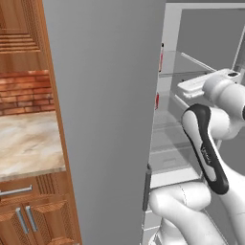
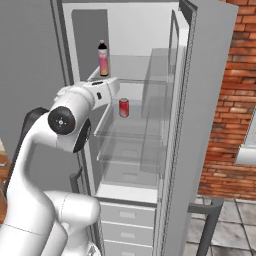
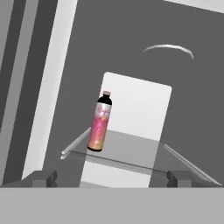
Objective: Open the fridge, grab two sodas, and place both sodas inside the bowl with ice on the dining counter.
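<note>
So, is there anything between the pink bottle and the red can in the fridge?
Only a clear glass shelf: in the right base view the bottle stands on it, the can below.

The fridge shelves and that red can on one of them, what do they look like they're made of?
The shelves look like clear glass, or possibly clear plastic: the fridge back wall shows through them. The red can looks like painted metal, judging by its silvery top rim, though it is small in view.

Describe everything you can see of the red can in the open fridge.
The soda can is a small red cylinder with a pale silvery top. It stands upright on a clear glass shelf in the open fridge, one level below the pink bottle. Nothing but the shelf touches it. In the right base view the arm's hand reaches in just to its left, apart from it.
</note>
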Robot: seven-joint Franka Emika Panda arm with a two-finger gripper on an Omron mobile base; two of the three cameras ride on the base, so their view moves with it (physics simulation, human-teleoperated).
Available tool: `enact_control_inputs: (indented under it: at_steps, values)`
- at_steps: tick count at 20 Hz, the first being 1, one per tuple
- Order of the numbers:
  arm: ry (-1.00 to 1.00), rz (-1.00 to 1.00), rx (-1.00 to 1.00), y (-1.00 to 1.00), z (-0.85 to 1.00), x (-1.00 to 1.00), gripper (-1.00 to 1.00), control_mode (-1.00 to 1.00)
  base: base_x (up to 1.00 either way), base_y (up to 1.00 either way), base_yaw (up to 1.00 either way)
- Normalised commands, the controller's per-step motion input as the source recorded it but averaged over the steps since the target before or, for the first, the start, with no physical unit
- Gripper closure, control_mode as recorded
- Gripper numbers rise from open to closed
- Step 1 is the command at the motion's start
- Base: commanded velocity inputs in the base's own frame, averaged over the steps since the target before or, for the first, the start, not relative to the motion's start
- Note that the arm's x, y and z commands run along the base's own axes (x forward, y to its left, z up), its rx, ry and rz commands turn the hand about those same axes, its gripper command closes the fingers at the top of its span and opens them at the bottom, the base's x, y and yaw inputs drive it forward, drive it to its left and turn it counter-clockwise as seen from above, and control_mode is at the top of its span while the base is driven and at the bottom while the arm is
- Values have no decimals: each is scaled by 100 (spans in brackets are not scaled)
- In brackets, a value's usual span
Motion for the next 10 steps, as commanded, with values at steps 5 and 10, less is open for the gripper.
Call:
enact_control_inputs:
  at_steps: [5, 10]
  values:
    - [3, 0, 0, 0, 12, 17, -100, -100, 0, 0, 0]
    - [1, 0, 4, -1, 26, 4, -100, -100, 0, 0, 0]
